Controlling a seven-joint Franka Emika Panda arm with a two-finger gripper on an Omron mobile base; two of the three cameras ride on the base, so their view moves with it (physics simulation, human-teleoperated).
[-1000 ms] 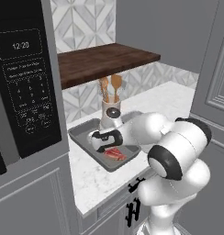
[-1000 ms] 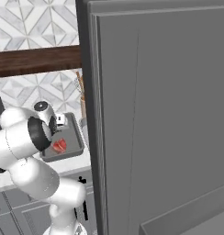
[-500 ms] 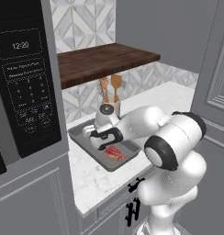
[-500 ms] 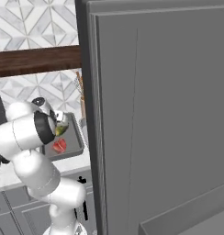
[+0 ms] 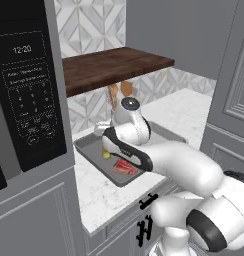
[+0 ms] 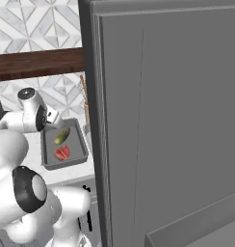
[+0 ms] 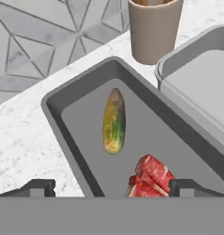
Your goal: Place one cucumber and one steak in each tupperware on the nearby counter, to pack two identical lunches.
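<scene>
Kitchen corner: white marble counter (image 5: 194, 112) under a dark wooden shelf (image 5: 114, 67), patterned tile behind, microwave (image 5: 24, 95) to the side. Landmark: the dark grey tupperware (image 7: 56, 108) sat on the counter.

Inside it lay one cucumber (image 7: 114, 121) and one steak (image 7: 150, 176), near each other but apart. The cucumber sat toward the tray's middle; the steak was nearer the pincer (image 7: 111, 187). Touching the dark tray's far long side stood the lighter grey tupperware (image 7: 201, 78), nothing visible in the part shown. A beige utensil cup (image 7: 153, 30) stood on the counter just beyond the dark tray's corner.

The pincer hung above the dark tray, tips set wide and holding nothing, the steak lying between and just ahead of them. The cucumber lay farther ahead, its long axis running roughly away from the pincer, a little off the tray's long walls, one dark end pointing toward the cup.

Judgement: the dark tray looked packed; the lighter one likely wants its pair next.
</scene>
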